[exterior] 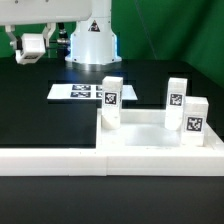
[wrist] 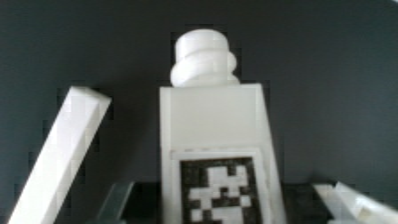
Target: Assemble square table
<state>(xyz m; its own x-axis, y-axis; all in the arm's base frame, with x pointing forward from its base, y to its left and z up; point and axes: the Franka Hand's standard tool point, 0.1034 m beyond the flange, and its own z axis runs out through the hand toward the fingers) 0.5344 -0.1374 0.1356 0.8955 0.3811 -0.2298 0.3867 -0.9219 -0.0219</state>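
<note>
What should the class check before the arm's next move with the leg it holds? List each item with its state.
1. Held leg gripped by the end effector: ok.
2. Held leg's screw tip undamaged: cannot tell.
3. Three other legs upright on the tabletop: ok.
4. Empty corner hole in sight: cannot tell.
5. Held leg above the tabletop: not ok; it is at the exterior view's left, past the marker board.

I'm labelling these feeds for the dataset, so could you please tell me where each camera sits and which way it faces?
Exterior view: off the arm, low across the table, facing the robot's base; gripper at the exterior view's left, three legs standing in the tabletop.
Wrist view: on the wrist, looking past the fingertips at a held leg.
Shared: tagged legs; which one, unclear.
</note>
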